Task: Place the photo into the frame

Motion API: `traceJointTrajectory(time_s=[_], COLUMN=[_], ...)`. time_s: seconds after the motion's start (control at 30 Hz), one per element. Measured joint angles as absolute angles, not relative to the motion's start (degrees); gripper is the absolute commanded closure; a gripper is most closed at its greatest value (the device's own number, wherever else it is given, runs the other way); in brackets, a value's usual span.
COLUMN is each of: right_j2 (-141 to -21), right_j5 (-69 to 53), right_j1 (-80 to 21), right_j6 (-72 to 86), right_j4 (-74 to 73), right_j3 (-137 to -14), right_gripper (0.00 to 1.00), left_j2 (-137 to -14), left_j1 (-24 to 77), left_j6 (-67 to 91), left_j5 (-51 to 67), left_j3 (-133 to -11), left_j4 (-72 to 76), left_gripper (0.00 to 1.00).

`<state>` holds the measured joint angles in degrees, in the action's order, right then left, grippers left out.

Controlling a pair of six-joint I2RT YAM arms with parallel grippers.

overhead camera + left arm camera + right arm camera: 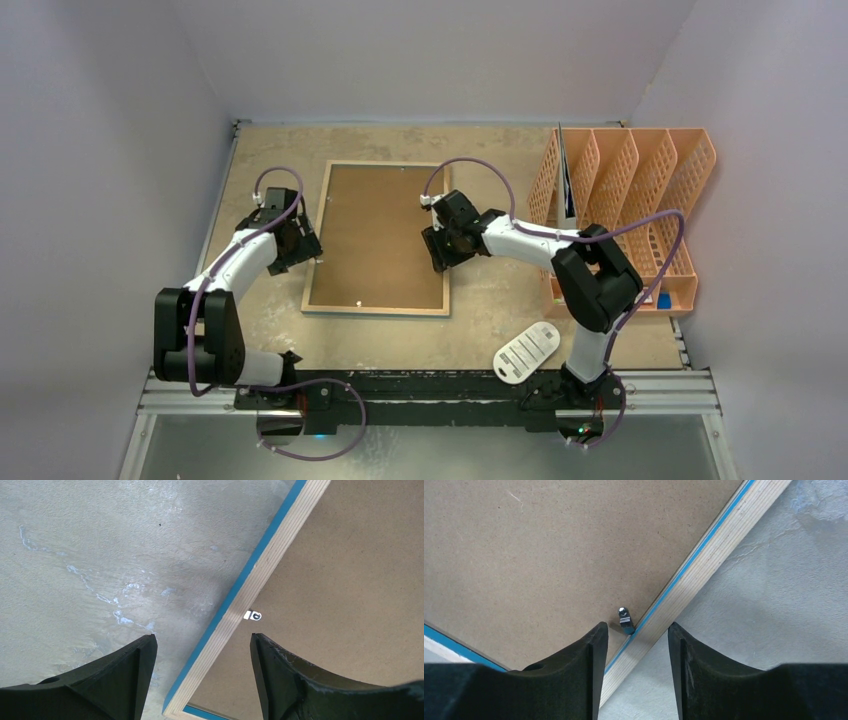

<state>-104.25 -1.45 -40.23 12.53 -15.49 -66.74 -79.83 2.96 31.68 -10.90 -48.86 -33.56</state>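
The frame lies face down mid-table, light wood border up, with the brown backing board inside it. My left gripper is open over the frame's left edge; in the left wrist view its fingers straddle the wood border near a small metal clip. My right gripper is open over the right edge; in the right wrist view its fingers straddle the border just below a raised metal clip. The photo's print does not show.
An orange slotted file organizer stands at the right, with a thin upright sheet in its left slot; I cannot tell what it is. A white oval card with black lines lies near the right arm's base.
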Motion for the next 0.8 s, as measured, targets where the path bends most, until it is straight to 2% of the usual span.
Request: traceJointTrajectory(time_s=[0.4,0.8], right_j2=[-104.62,-104.62], right_j5=[0.30,0.91], right_j1=[-40.18,-40.23], right_j6=[12.62,13.65], right_j4=[-15.84,-16.21], right_j3=[-66.89,-67.00], right_gripper=[0.68,0.94], left_j2=[-79.83,-79.83], left_j1=[2.94,2.96], left_j6=[31.68,31.68], left_j5=[-10.72,-10.68], left_j3=[-48.86,-48.86], left_j4=[-33.58,-33.58], left_gripper=[0.28,0.28])
